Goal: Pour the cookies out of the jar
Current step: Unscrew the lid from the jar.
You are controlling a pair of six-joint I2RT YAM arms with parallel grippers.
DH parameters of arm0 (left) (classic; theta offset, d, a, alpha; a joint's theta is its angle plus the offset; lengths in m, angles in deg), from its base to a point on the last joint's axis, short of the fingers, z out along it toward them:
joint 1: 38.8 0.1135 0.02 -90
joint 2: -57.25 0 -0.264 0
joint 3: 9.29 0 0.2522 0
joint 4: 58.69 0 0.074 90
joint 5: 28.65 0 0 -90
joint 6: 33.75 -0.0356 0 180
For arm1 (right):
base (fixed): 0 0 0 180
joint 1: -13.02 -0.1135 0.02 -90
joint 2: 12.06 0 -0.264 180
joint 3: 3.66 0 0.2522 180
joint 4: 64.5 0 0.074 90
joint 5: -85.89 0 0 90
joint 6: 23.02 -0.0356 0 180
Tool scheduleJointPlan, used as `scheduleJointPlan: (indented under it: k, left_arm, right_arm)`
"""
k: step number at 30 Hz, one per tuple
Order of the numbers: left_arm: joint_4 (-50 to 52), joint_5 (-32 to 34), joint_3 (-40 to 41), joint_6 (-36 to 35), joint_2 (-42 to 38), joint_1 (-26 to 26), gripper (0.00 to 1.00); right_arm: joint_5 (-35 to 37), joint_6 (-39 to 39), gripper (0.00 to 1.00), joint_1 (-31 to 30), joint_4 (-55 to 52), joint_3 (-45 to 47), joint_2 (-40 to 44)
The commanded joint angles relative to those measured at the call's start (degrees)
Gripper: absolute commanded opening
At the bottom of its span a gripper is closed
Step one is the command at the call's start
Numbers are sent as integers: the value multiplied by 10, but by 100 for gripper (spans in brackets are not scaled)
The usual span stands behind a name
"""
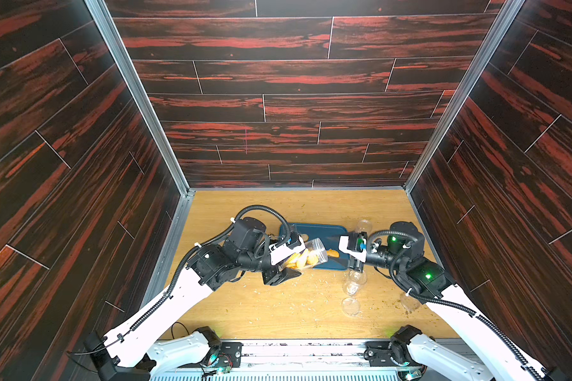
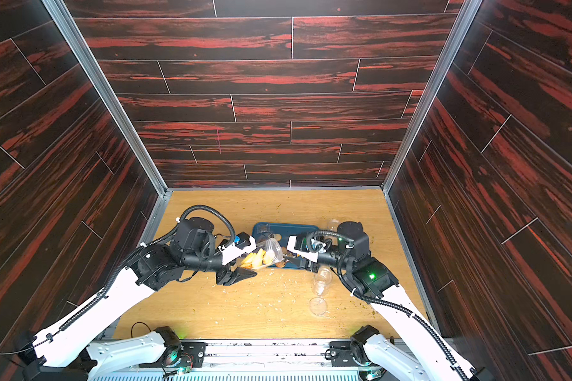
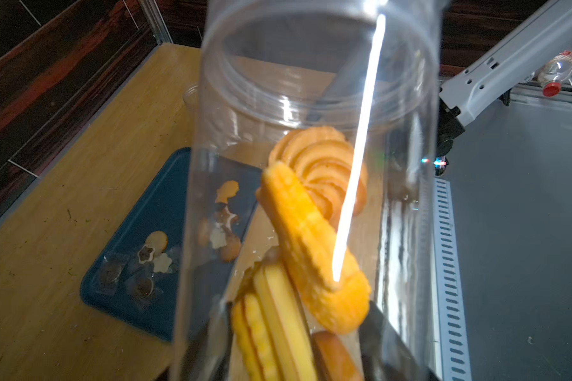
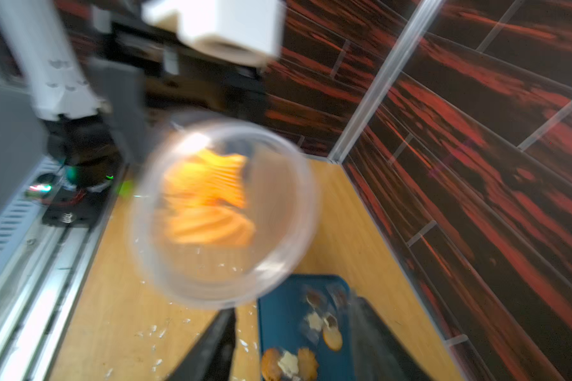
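Cookies (image 3: pixel 311 237) inside tilted clear jar (image 3: pixel 311 82), left gripper (image 1: pixel 293 260) grasping it; right gripper (image 4: pixel 293 308) parted, empty.

Left gripper (image 1: pixel 289 259) clamped, rolled sideways; right gripper (image 4: pixel 294 316) faces it, parted.

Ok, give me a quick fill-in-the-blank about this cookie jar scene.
1. The left gripper holds the clear jar, mouth tilted toward the ___ tray.
2. Ridged yellow cookies sit inside the ___.
3. Smaller cookies already lie on the ___.
4. Pale ___ litter the wooden table.
Missing: blue; jar; tray; crumbs.
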State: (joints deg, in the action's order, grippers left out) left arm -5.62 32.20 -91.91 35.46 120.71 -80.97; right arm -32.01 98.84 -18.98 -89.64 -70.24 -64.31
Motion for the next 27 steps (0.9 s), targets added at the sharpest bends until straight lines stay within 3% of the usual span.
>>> scheduleJointPlan:
  k: [1,2,3,6,10,13,27]
  left_arm:
    - [-5,4,1,-15,-16,-1,42]
    - [-10,18,2,-19,-19,-1,42]
    - [-14,31,3,-20,-21,-2,42]
    - [-20,74,4,-34,-31,-2,42]
    - [-34,105,12,-52,-38,-2,41]
    - [-51,118,9,-59,-37,-2,41]
    - [-40,110,1,-74,-31,-2,41]
  right_arm:
    - [133,-191,80,6,4,-50,-20]
    - [178,-287,90,13,-59,-101,-42]
    - [182,-340,94,22,-117,-153,-64]
    - [126,-450,95,48,-350,-334,-158]
    - [-26,-581,95,61,-490,-422,-241]
    - [-138,-645,99,59,-501,-424,-266]
    - [-178,-698,99,60,-491,-398,-264]
